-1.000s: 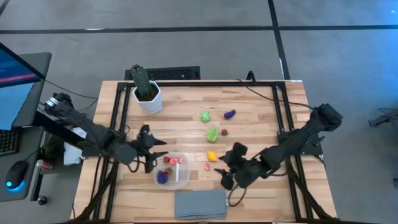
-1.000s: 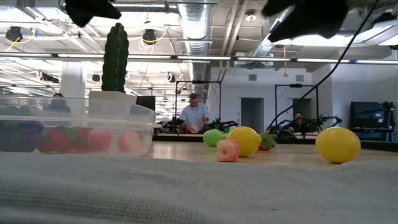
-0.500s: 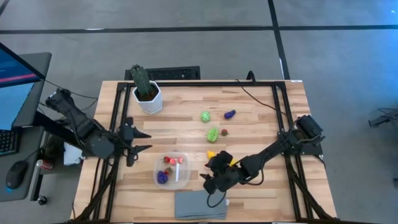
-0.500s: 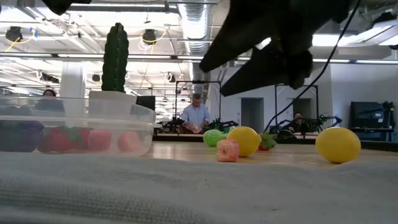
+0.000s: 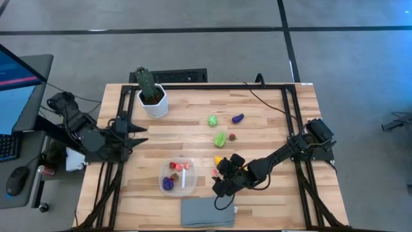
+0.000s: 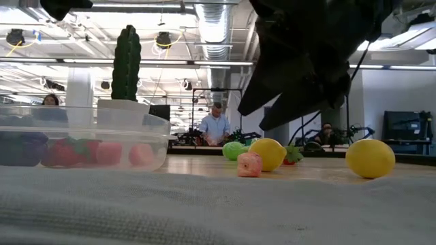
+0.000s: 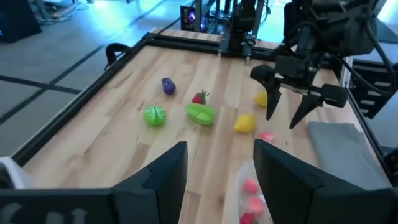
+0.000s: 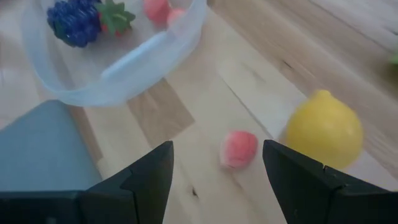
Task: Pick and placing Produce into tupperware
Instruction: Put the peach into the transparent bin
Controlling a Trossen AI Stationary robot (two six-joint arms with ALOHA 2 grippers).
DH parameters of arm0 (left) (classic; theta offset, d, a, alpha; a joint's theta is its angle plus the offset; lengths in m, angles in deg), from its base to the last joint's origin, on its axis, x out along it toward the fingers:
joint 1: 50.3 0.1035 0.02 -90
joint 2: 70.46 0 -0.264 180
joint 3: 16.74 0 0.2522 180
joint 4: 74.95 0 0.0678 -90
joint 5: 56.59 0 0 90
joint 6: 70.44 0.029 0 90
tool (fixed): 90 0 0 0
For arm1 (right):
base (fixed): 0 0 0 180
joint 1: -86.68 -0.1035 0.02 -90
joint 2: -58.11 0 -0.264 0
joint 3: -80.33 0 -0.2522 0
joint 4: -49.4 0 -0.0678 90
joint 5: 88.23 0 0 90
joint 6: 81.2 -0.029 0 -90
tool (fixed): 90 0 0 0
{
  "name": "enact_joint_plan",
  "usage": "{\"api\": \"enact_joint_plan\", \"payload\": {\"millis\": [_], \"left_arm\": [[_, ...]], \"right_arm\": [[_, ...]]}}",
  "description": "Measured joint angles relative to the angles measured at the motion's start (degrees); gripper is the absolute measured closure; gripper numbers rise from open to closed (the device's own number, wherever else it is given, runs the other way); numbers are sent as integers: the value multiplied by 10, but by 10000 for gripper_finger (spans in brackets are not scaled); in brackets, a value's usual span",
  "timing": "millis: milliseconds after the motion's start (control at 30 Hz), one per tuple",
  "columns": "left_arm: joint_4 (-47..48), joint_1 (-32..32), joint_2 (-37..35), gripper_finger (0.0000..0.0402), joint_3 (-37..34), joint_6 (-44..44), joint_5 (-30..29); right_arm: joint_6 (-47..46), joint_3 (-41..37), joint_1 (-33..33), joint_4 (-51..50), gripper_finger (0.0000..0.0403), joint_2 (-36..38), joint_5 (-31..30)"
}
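Observation:
The clear tupperware sits near the table's near edge and holds purple grapes, a strawberry and pink pieces. A pink produce piece and a yellow lemon lie on the wood to its right. My right gripper hovers open just short of the pink piece, fingers spread to either side of it without touching. Two green pieces, a purple one and a small red one lie farther back. My left gripper is open at the table's left edge.
A folded grey cloth lies at the near edge, just below my right gripper. A cactus in a white pot stands at the far left corner. A second yellow piece lies behind my right gripper. People show in the room beyond.
My left gripper has drawn back from beside the tupperware toward the table's left edge. My right gripper has swung slightly toward the table's left and has come lower toward the wood. No produce has moved.

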Motion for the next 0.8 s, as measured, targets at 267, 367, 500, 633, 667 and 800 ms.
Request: {"api": "enact_joint_plan", "payload": {"millis": [267,367,500,633,667,800], "left_arm": [[11,0,-13,228,0,17,-24],[24,0,-13,228,0,17,-34],[31,0,-13,228,0,14,-36],[31,0,-13,228,0,12,-46],[31,0,-13,228,0,10,-48],[32,0,-13,228,0,2,-50]], "right_arm": [[30,0,0,-17,143,0,16],[47,0,2,-18,149,0,18],[61,0,13,-22,156,0,38],[81,0,27,-23,158,-9,50],[81,-1,30,-29,158,-10,55],[108,1,38,-8,159,-17,77]]}}
